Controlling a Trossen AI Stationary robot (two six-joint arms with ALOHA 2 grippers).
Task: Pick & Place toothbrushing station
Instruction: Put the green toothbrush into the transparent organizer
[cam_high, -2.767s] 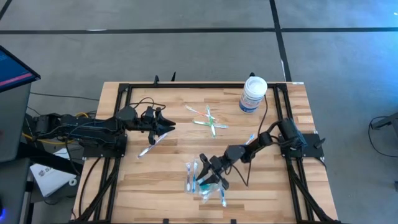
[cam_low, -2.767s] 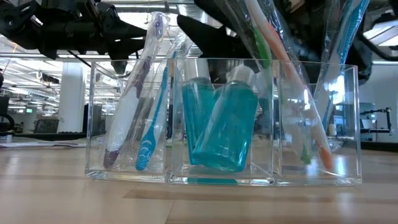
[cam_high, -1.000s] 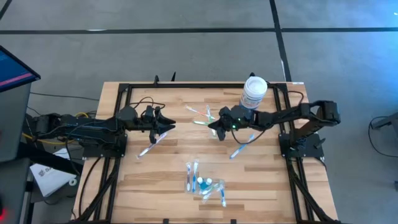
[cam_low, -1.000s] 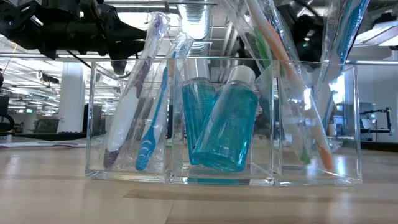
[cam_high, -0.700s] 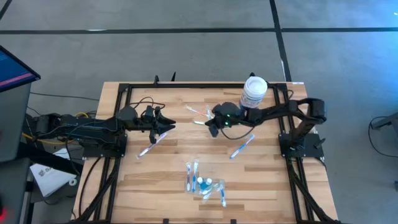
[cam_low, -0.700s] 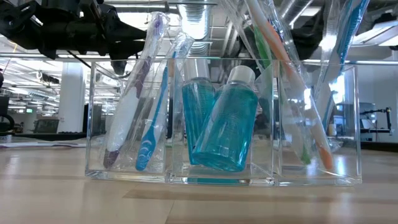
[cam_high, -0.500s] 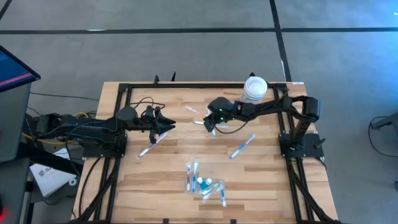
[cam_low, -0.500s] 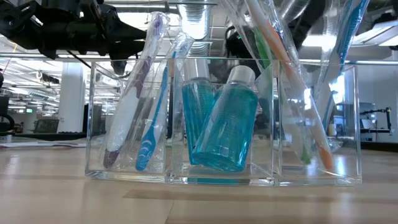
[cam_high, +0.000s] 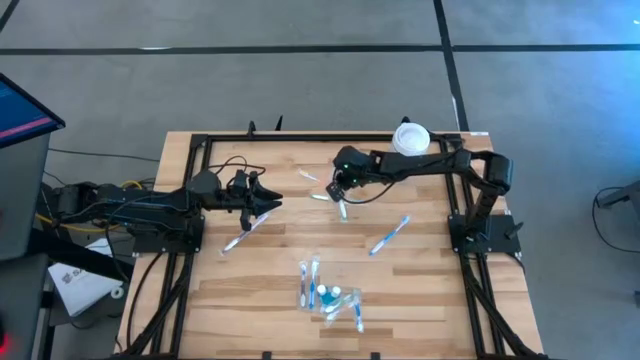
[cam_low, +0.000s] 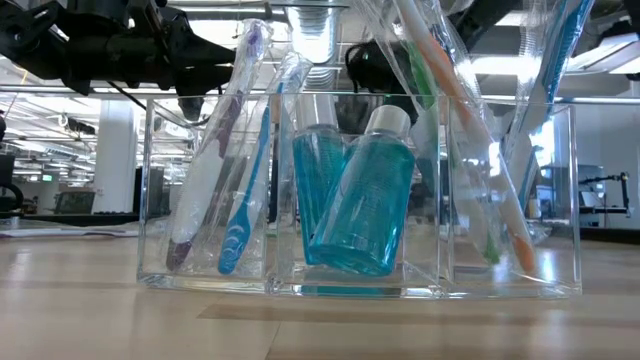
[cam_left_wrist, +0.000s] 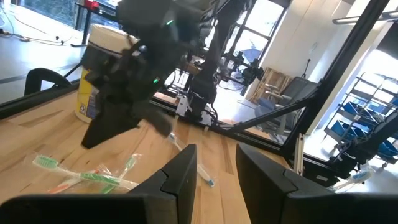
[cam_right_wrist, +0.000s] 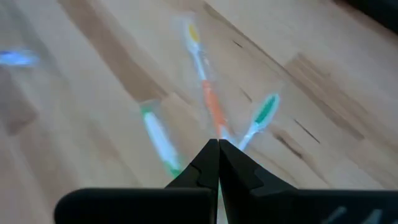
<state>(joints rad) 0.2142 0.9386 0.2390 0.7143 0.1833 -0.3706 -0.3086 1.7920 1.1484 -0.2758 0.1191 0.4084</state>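
Wooden plank table bears slim wrapped toothbrushes.

The right hand hangs low over the loose green brushes at the counter's far middle, its fingers pressed together. The white tub stands near behind the reaching arm, hemming that side. A blue brush lies on the boards toward the right. The left hand sits left of centre, a wrapped brush just beside it. Bare boards run between the two hands and the clear tray near the front edge.
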